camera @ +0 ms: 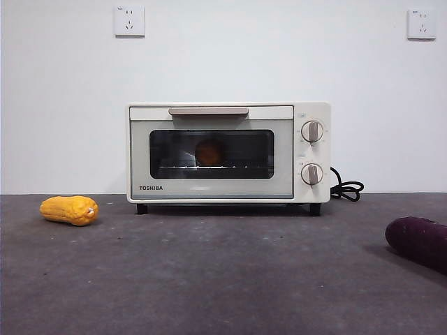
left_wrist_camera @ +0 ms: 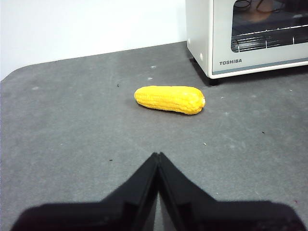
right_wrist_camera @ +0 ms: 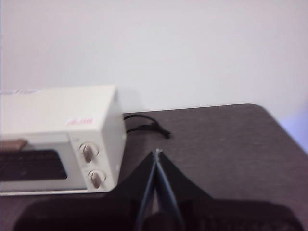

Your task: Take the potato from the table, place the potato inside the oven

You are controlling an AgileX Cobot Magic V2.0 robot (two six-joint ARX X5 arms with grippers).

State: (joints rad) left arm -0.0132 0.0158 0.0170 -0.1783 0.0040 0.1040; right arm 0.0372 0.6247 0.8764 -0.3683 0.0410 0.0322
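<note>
Sitting behind the closed oven point(camera: 227, 153) glass, round orange-brown potato point(camera: 209, 152), left tool point(left_wrist_camera: 157, 159) and right tool point(right_wrist_camera: 157, 155) pressed together, empty

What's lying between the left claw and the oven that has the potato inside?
One thing: the ridged yellow corn cob on the dark grey table, seen in the left wrist view between the shut left claw and the cream-white Toshiba oven.

bare test room: blank white wall point(camera: 223, 63), sockets point(camera: 129, 21), grey table point(camera: 209, 279).
</note>
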